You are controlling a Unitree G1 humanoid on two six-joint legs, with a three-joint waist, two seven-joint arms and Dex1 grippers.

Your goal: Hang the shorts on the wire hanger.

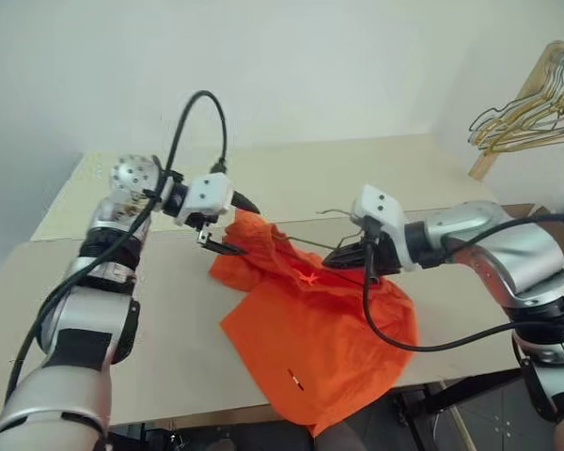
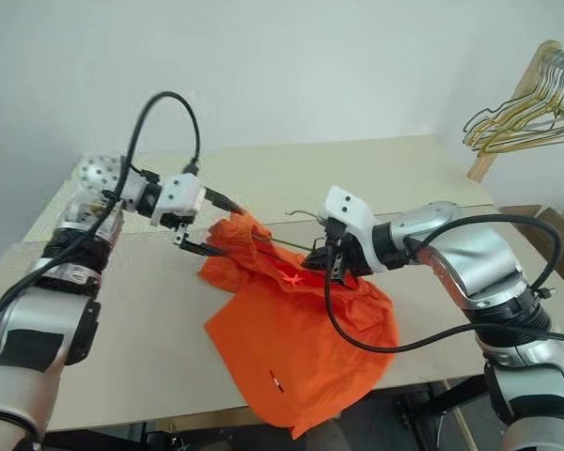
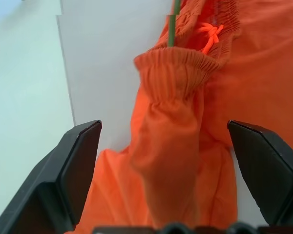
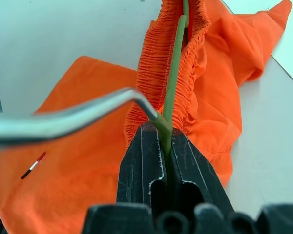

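The orange shorts (image 1: 320, 329) lie crumpled on the beige table (image 1: 160, 319), one leg drooping over its front edge. The wire hanger (image 4: 173, 73) is threaded into the gathered waistband (image 3: 178, 63), lifting that end off the table. My right gripper (image 4: 163, 141) is shut on the hanger just below its hook (image 4: 63, 119), at the right of the raised waistband (image 1: 343, 256). My left gripper (image 1: 221, 241) is open at the left end of the waistband. Orange fabric sits between its spread fingers (image 3: 83, 161), which do not touch it.
A bunch of gold and grey wire hangers (image 1: 531, 113) hangs on a wooden rod at the back right. A second beige table (image 1: 338, 174) stands behind the first, against the white wall. My right arm's black cable loops over the shorts.
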